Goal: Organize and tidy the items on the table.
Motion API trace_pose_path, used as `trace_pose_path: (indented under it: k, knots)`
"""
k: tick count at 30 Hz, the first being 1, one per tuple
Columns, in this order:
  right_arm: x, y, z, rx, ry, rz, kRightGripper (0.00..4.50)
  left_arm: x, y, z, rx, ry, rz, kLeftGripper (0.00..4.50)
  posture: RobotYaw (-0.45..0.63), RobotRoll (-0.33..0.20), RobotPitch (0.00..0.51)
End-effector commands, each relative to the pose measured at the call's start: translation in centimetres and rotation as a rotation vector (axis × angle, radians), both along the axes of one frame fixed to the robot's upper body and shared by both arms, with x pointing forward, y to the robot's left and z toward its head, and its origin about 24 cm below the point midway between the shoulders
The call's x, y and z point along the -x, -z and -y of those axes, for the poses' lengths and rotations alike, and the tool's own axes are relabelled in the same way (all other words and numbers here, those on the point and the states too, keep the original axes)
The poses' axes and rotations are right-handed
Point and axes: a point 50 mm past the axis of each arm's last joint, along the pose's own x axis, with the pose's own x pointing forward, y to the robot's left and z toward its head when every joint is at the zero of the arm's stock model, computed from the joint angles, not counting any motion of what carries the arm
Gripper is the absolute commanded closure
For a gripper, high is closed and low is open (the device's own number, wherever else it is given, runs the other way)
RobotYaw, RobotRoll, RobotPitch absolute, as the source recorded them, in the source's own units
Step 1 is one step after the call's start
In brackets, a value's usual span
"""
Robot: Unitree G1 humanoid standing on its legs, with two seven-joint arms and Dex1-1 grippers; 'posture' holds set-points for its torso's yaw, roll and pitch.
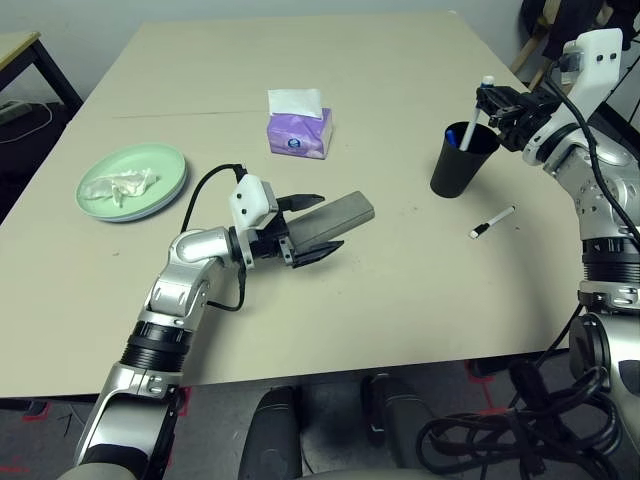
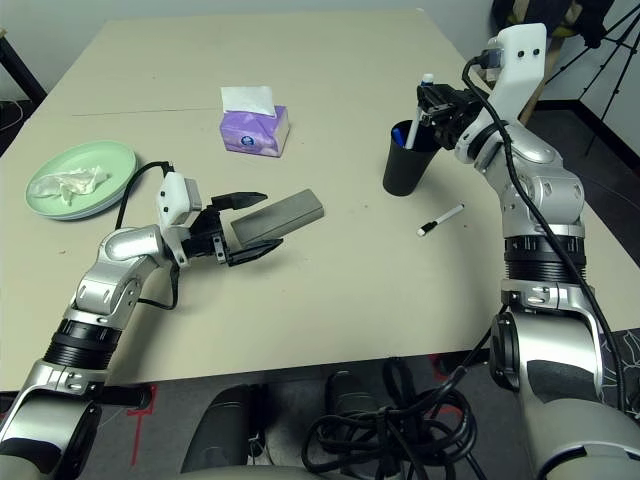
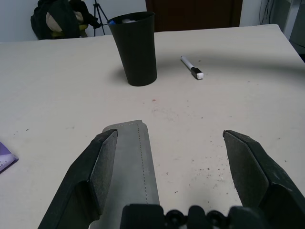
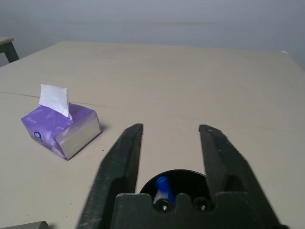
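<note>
The grey glasses case [image 1: 340, 218] lies on the beige table [image 1: 400, 320], between the fingers of my open left gripper [image 1: 330, 222], close against one finger [image 3: 95, 167]. Over the black cup [image 1: 460, 160] my right gripper [image 1: 497, 105] hovers open. A white pen with a blue cap [image 1: 478, 108] leans out of that cup, just under the fingers. Another pen [image 1: 492, 221] rests on the table beside the cup. The purple tissue box [image 1: 298, 135] stands mid-table. Crumpled white tissue [image 1: 118, 187] sits in the pale green plate [image 1: 165, 185] at the left. Sunglasses are out of view, and a blue plate's rim shows under the green plate.
A small dark-legged table [image 1: 20, 50] stands beyond the far left corner. A tripod and dark bags [image 1: 545, 20] stand behind the far right corner. The table's right edge runs close to my right arm.
</note>
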Motion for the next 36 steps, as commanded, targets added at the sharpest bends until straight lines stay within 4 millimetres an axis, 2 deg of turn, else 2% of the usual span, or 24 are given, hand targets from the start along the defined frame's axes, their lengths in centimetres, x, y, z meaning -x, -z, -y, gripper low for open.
trace_pose_path:
  k: [1, 2, 5, 7, 10, 14, 18, 21, 24, 28, 31, 36]
  knots:
    - [0.2, 0.3, 0.0, 0.009, 0.002, -0.011, 0.38, 0.0, 0.4, 0.0, -0.014, 0.005, -0.012, 0.00, 0.03, 0.000, 0.100]
    - [0.2, 0.3, 0.0, 0.009, -0.001, -0.012, 0.04, 0.0, 0.4, 0.0, -0.014, 0.004, -0.012, 0.00, 0.03, 0.000, 0.101]
    - [0.3, 0.2, -0.3, 0.000, -0.032, 0.004, 0.04, 0.1, 0.4, 0.0, -0.013, 0.003, -0.012, 0.00, 0.03, 0.000, 0.102]
    - [0.5, -0.2, -0.9, -0.014, -0.137, 0.038, 0.04, 0.1, 0.4, 0.0, -0.012, 0.004, -0.011, 0.00, 0.03, 0.000, 0.100]
    - [1.6, 0.2, -1.8, 0.028, -0.406, 0.063, 0.04, 0.2, 0.4, 0.0, -0.010, 0.004, -0.010, 0.00, 0.04, 0.000, 0.102]
    - [3.6, 2.8, -2.1, 0.307, -0.733, -0.062, 0.04, 0.3, 0.4, 0.1, -0.006, -0.001, -0.009, 0.00, 0.05, 0.000, 0.109]
    - [4.0, 4.6, -1.1, 0.570, -0.868, -0.168, 0.04, 0.5, 0.6, 0.2, -0.004, -0.010, -0.009, 0.00, 0.07, 0.000, 0.122]
    - [3.8, 6.0, 0.4, 0.909, -0.971, -0.274, 0.04, 0.8, 0.7, 0.3, -0.003, -0.014, -0.007, 0.00, 0.08, 0.000, 0.132]
    - [3.3, 6.6, 2.1, 1.161, -0.988, -0.340, 0.04, 0.9, 0.6, 0.3, -0.003, -0.016, -0.004, 0.00, 0.08, 0.000, 0.138]
    - [2.3, 6.0, 3.6, 1.367, -0.974, -0.416, 0.04, 1.1, 0.5, 0.4, 0.001, -0.018, 0.000, 0.00, 0.09, 0.000, 0.152]
    - [1.7, 5.5, 3.8, 1.475, -0.962, -0.434, 0.04, 1.3, 0.5, 0.5, 0.005, -0.021, 0.000, 0.00, 0.10, 0.000, 0.161]
    - [0.9, 4.5, 3.0, 1.595, -0.982, -0.401, 0.04, 1.8, 0.7, 0.5, 0.016, -0.034, -0.004, 0.00, 0.12, 0.000, 0.178]
